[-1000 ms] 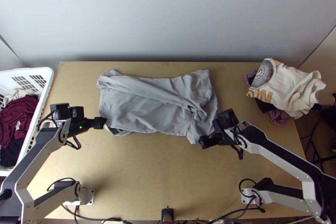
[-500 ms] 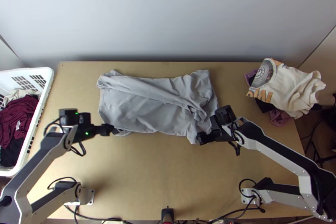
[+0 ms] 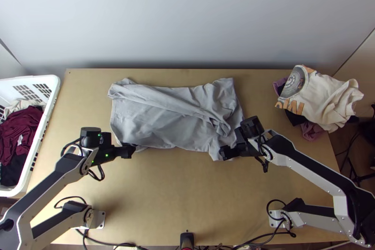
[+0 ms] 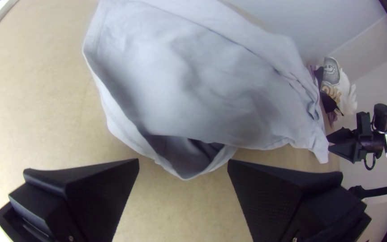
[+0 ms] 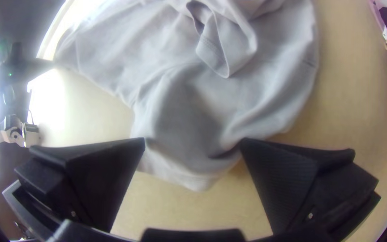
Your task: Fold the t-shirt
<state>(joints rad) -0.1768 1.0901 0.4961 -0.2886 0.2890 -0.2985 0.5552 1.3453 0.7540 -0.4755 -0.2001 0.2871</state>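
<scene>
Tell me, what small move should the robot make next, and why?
Perhaps ease the left gripper forward and close it on the grey fabric t-shirt: its wide flat black fingers stand open, and the shirt's loose near edge appears between them.

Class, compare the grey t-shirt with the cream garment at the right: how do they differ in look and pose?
The grey t-shirt looks plain, whereas the cream garment carries a round dark print and orange lettering. The grey t-shirt lies stretched across the table; the cream garment lies rumpled on top of other clothes. Both are creased.
</scene>
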